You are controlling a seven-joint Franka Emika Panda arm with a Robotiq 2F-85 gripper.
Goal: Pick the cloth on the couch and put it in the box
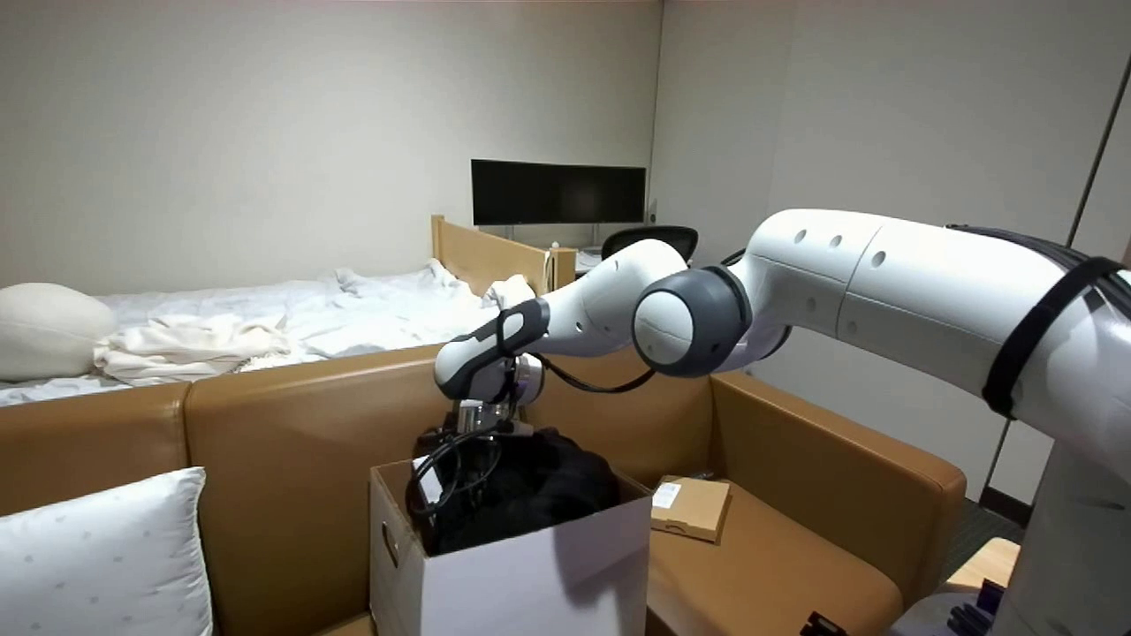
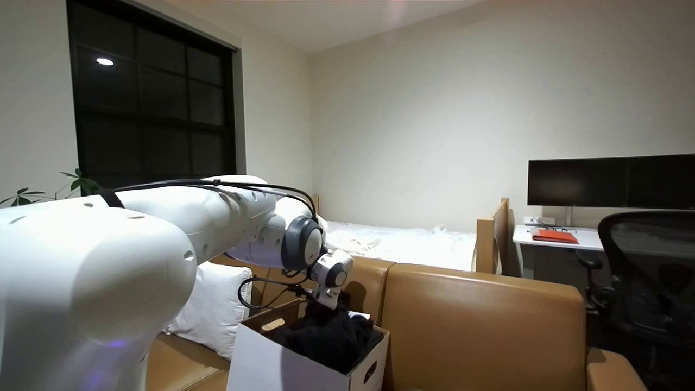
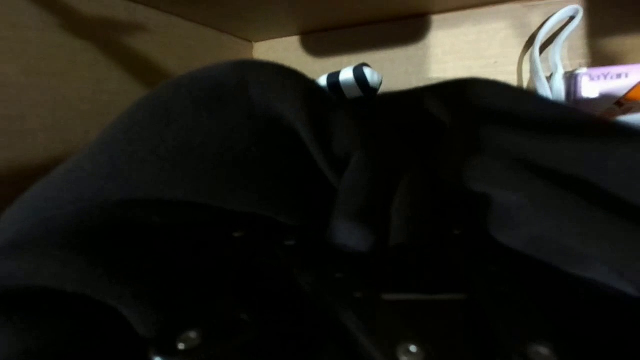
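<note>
Just below the middle of the frame in an exterior view, the gripper (image 1: 477, 455) points down into the open top of the box (image 1: 530, 587). Its fingers cannot be made out against the black cloth (image 1: 561, 481); whether they clasp the fabric or stand apart cannot be told. The cloth lies bunched inside the box, its top heaped near the rim. In the wrist view, folds converge toward the lower middle, which is consistent with a grasp but does not prove one. The downward approach presumably keeps the load within the walls for release.

At the upper right of the wrist view, a white strap (image 3: 550, 55) and a lilac package (image 3: 597, 84) show inside the box; a striped item (image 3: 352, 81) shows beyond the cloth at upper centre.

The box is positioned at the brown couch (image 1: 300, 459), open side up, probably to keep the transfer short; its base is out of frame. The couch surface is smooth and leather-like. A flat carton (image 1: 696, 511) rests on the seat, right of centre. A white pillow (image 1: 106, 556) leans at lower left. Behind the couch stand a bed (image 1: 486, 253) and, at upper centre, a monitor (image 1: 558, 193).
</note>
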